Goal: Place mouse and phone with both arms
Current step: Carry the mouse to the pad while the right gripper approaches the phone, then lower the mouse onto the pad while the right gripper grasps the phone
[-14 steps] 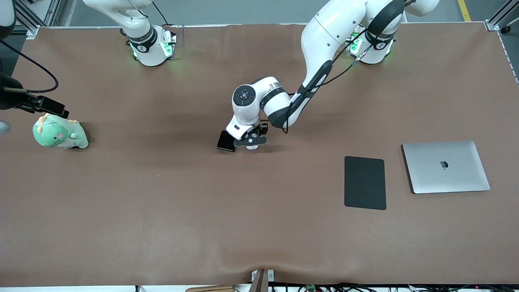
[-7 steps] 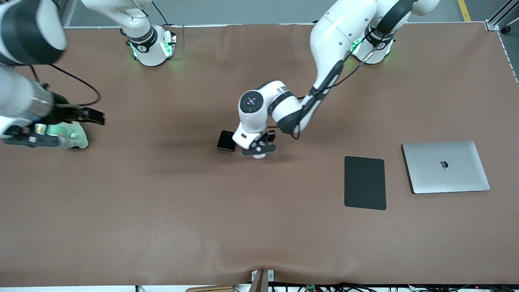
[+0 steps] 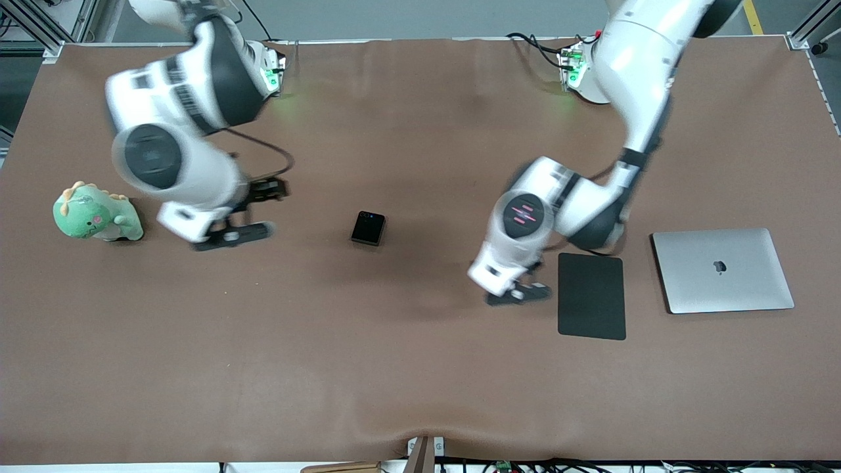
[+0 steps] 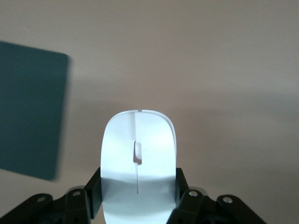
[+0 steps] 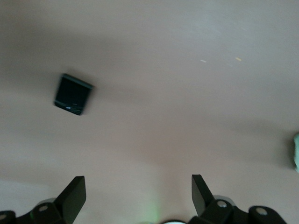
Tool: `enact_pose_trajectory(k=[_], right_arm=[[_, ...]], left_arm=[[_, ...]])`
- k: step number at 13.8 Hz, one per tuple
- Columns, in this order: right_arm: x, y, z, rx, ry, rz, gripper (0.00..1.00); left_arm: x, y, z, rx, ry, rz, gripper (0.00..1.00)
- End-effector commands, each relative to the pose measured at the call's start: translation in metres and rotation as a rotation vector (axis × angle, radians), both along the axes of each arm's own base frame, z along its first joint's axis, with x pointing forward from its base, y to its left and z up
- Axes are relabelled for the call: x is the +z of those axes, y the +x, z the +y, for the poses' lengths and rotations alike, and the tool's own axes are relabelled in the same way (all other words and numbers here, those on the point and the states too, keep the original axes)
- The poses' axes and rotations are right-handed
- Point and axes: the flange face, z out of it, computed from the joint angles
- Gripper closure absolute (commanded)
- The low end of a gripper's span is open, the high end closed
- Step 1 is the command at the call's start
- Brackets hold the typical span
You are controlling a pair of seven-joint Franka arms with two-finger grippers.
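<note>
White glossy oval mouse [image 4: 138, 163] clamped in left claw [image 3: 519, 293], up over brown tabletop [image 3: 420, 368] just beside matte dark-grey rectangular pad [image 3: 591, 295]. Carried there since a second ago, away from small black glossy folded phone [image 3: 368, 228]. Right claw [image 3: 230, 235], fingers [image 5: 72, 196] apart and empty, swung in between phone and green plush toy [image 3: 95, 215]. Phone unmoved on tabletop.
</note>
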Motion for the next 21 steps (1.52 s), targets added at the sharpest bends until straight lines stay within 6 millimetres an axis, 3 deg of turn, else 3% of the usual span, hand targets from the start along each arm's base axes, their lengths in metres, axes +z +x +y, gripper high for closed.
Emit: enact_pose_trajectory(k=[1, 4, 7, 9, 11, 12, 15, 17, 20, 21], right_arm=[[-0.016, 0.006, 0.044, -0.02, 0.047, -0.038, 0.0], [-0.04, -0.001, 0.076, -0.155, 0.026, -0.045, 0.0], [-0.07, -0.009, 0.109, -0.325, -0.032, -0.078, 0.0], [-0.107, -0.02, 0.14, -0.337, -0.037, -0.104, 0.0], [-0.153, -0.025, 0.155, -0.367, -0.02, -0.148, 0.0], [-0.174, -0.029, 0.159, -0.37, -0.013, -0.163, 0.0], [-0.216, -0.039, 0.147, -0.376, -0.009, -0.187, 0.0], [-0.238, -0.047, 0.139, -0.384, 0.007, -0.21, 0.0], [-0.263, -0.059, 0.126, -0.392, 0.014, -0.226, 0.0], [-0.268, -0.061, 0.124, -0.393, 0.018, -0.232, 0.0]], left_arm=[[-0.011, 0.009, 0.064, -0.072, 0.02, 0.035, 0.63], [-0.032, 0.022, 0.119, -0.133, 0.028, 0.053, 0.61], [-0.063, 0.017, 0.158, -0.176, 0.003, 0.02, 0.61], [-0.075, 0.015, 0.184, -0.2, 0.007, 0.021, 0.6], [-0.084, 0.012, 0.191, -0.224, 0.011, 0.04, 0.59], [-0.087, 0.013, 0.202, -0.218, 0.01, 0.045, 0.56], [-0.093, 0.012, 0.199, -0.222, 0.006, 0.048, 0.45], [-0.095, 0.012, 0.2, -0.219, 0.005, 0.051, 0.0], [-0.081, 0.017, 0.199, -0.218, 0.008, 0.031, 0.0], [-0.062, 0.023, 0.2, -0.211, 0.011, 0.005, 0.0]])
